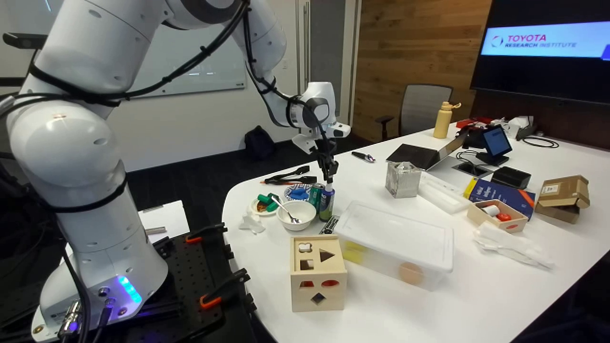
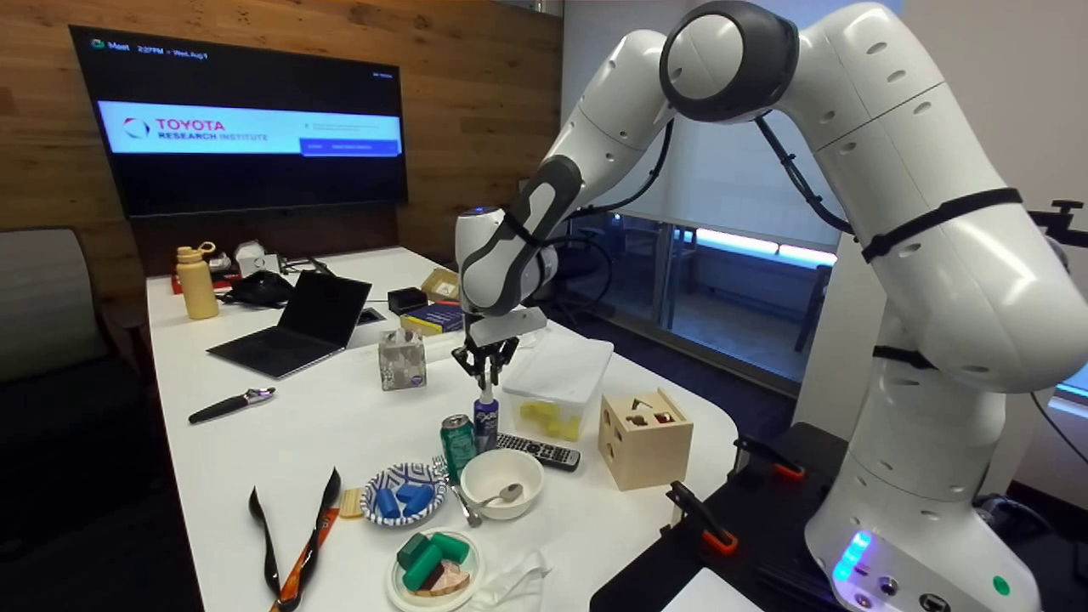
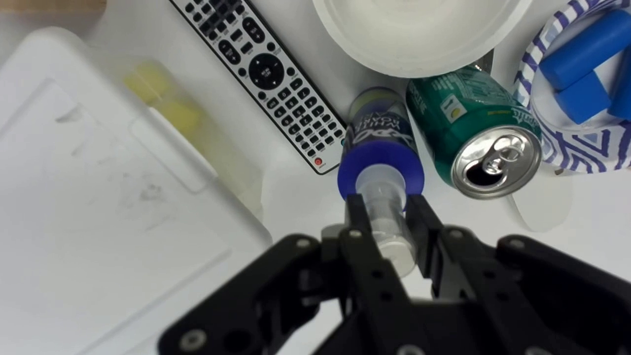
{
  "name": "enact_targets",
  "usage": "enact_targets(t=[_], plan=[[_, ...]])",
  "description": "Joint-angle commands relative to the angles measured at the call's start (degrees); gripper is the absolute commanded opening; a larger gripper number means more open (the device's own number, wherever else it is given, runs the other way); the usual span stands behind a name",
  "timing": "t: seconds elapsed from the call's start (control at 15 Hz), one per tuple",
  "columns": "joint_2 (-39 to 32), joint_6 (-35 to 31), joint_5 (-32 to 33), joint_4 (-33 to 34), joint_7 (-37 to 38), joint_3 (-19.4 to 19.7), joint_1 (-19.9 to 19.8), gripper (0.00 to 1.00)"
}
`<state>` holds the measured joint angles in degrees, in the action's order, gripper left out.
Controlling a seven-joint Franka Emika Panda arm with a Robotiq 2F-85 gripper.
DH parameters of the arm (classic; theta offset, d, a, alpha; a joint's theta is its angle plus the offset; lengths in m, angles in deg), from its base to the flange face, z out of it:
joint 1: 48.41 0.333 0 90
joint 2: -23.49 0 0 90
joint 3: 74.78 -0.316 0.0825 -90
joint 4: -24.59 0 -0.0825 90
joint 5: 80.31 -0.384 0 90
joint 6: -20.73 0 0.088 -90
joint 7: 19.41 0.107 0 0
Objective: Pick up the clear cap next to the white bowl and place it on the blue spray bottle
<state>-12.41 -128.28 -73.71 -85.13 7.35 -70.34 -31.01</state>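
The blue spray bottle (image 1: 327,207) stands upright next to the white bowl (image 1: 304,226). In an exterior view, the bottle (image 2: 485,422) stands behind the bowl (image 2: 512,466). The clear cap (image 2: 486,393) is upright at the top of the bottle, and its lower end meets the blue shoulder. I cannot tell if it is fully seated. My gripper (image 2: 487,378) is above the bottle. In the wrist view, my gripper (image 3: 387,202) has a finger against each side of the clear cap (image 3: 382,182), above the bottle (image 3: 379,148). The white bowl (image 3: 424,39) shows at the top.
A green can (image 3: 473,128) stands right beside the bottle. A remote control (image 3: 266,74) lies on its other side. A lidded clear plastic box (image 2: 557,365) and a wooden cube (image 2: 644,438) are close. Plates with blue (image 2: 402,500) and green blocks (image 2: 432,557) are near the bowl.
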Motion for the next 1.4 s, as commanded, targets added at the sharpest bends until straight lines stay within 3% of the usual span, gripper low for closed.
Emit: enact_targets(t=[0.0,1.33], plan=[[-1.1,0.1,-2.2,1.4,-3.0,-2.0,-2.0,0.06],[-3.9,4.8,-6.5,4.0,-4.6,-4.5,-4.0,0.06]])
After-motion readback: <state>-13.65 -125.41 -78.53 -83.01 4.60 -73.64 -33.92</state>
